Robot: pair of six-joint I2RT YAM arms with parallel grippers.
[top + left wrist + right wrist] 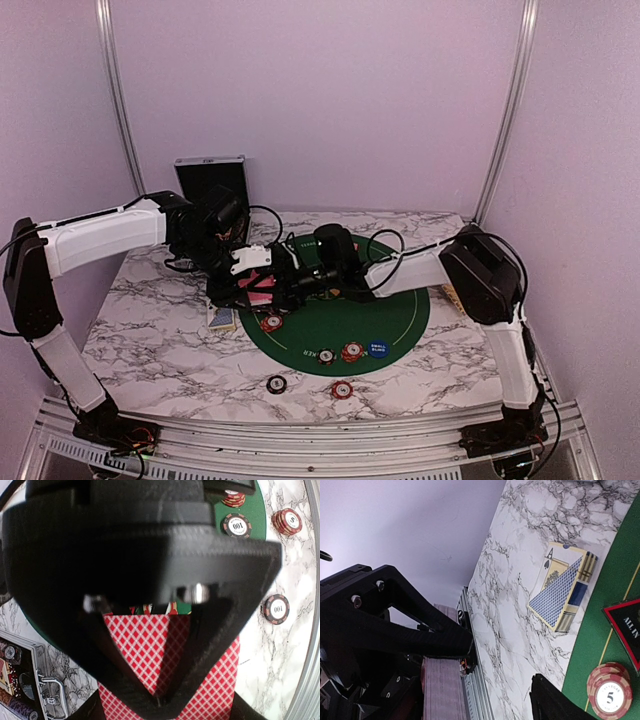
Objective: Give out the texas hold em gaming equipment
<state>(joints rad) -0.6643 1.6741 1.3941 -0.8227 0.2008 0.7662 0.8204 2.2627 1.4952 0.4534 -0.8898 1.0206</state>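
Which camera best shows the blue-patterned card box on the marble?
The right wrist view: the card box sits large and unobstructed, its ace of spades and blue pattern clear. The top view shows only a tiny shape beside the green mat. The left wrist view misses it.

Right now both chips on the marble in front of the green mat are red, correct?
Not both. One is a black chip; only the other is a red chip. Both do lie on the marble table in front of the green mat. The top view shows it.
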